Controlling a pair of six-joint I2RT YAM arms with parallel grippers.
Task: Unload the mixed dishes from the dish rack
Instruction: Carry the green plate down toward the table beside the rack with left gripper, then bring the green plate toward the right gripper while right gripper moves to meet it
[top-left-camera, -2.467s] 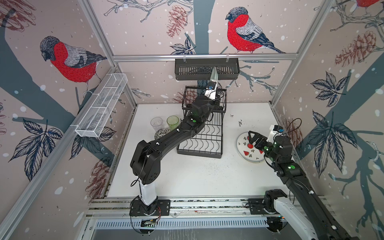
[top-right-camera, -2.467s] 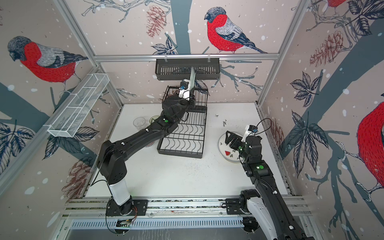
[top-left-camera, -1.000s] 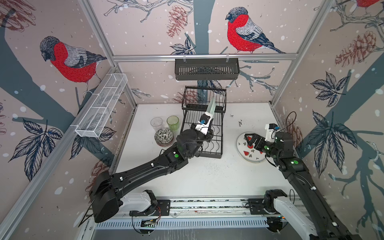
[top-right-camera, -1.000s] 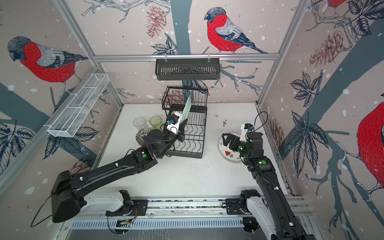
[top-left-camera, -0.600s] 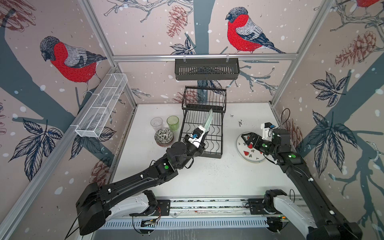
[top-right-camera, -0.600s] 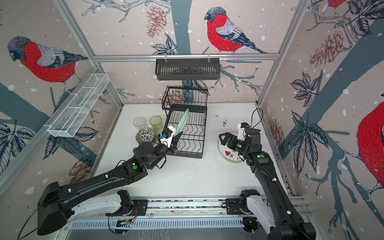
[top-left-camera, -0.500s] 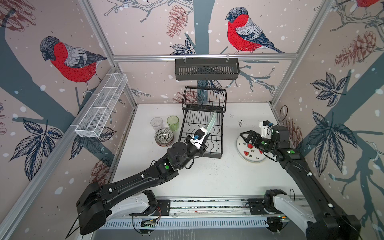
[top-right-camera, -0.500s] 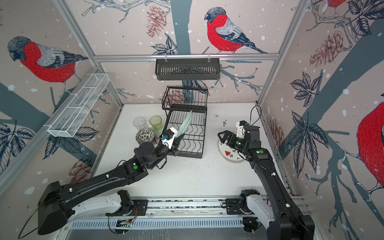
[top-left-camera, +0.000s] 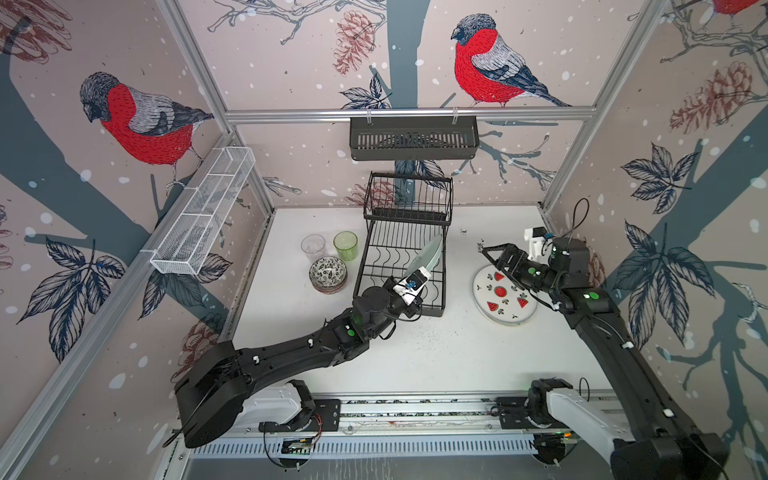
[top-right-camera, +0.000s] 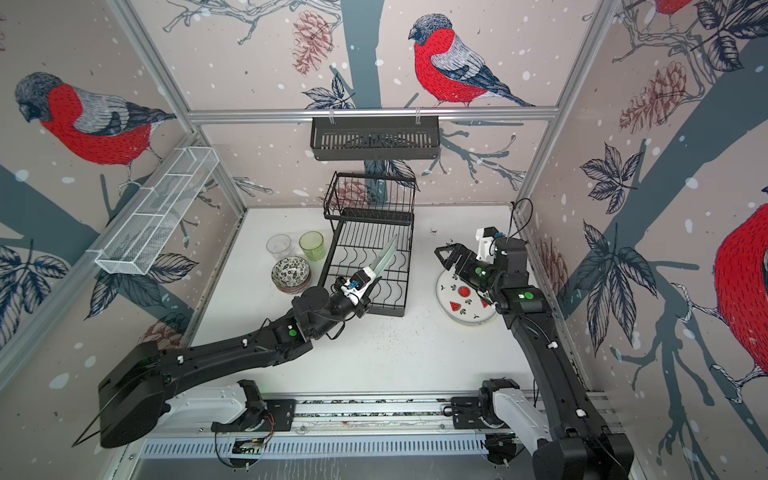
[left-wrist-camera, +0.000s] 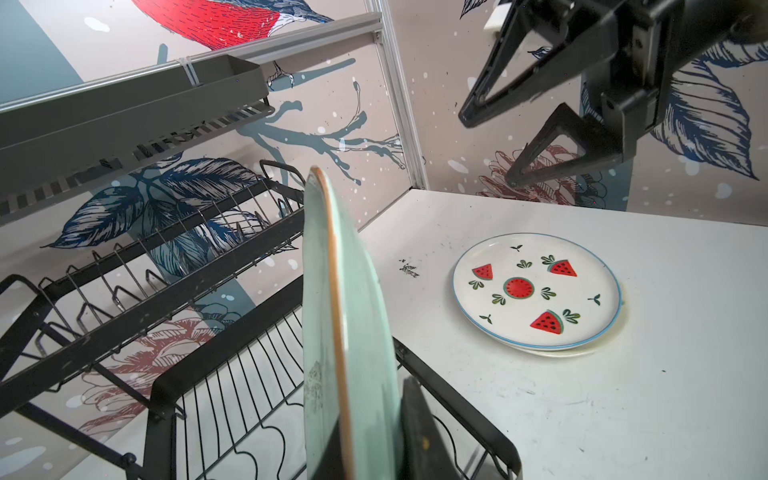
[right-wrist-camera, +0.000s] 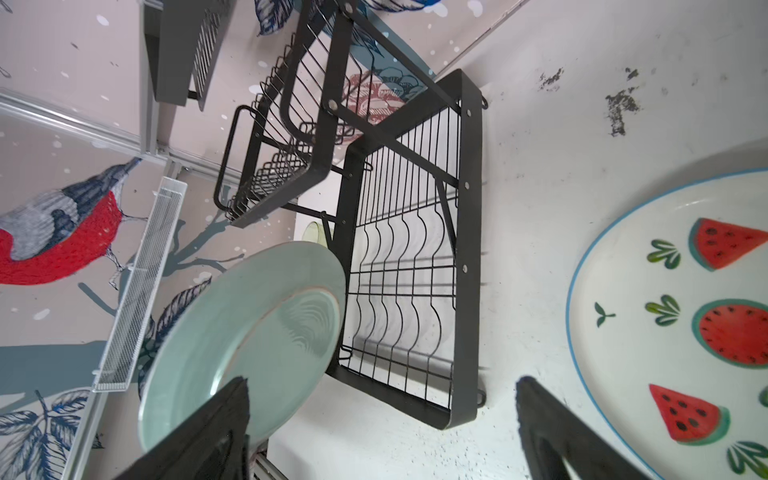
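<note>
Pulled out of the rack's raised back section, the green plate (top-left-camera: 430, 254) now hangs lower and nearer the front, over the right front part of the flat tray in both top views. The left claw (top-left-camera: 417, 277) is clamped tight on the plate's lower rim. The plate stands on edge and tilted, its upper rim close to the right-hand edge of the rack (top-left-camera: 444, 286). The right claw (top-left-camera: 496, 268) has lifted off the watermelon plate (top-left-camera: 505, 298) and turned left toward the rack. Its jaws stand wide apart with nothing between them, above that plate's left rim and clear of the green plate.

In the left wrist view the green plate's orange-lined edge cuts up the middle of the frame, with the tray's front corner off to its lower right. At right centre the watermelon plate lies flat on a plain white plate (left-wrist-camera: 602, 348), whose rim peeks out underneath. Between the rack's right edge and this stack runs a bare strip of counter (top-left-camera: 436, 353). The front half of the counter, at lower centre of the top views, is open apart from the left arm (top-left-camera: 291, 357) reaching across it.

Left of the rack, at centre left of the top views, a clear tumbler (top-left-camera: 313, 248) and a green tumbler (top-left-camera: 345, 246) stand side by side. The stacked patterned bowls (top-left-camera: 328, 272) sit just in front of them, close to the rack's left edge.
</note>
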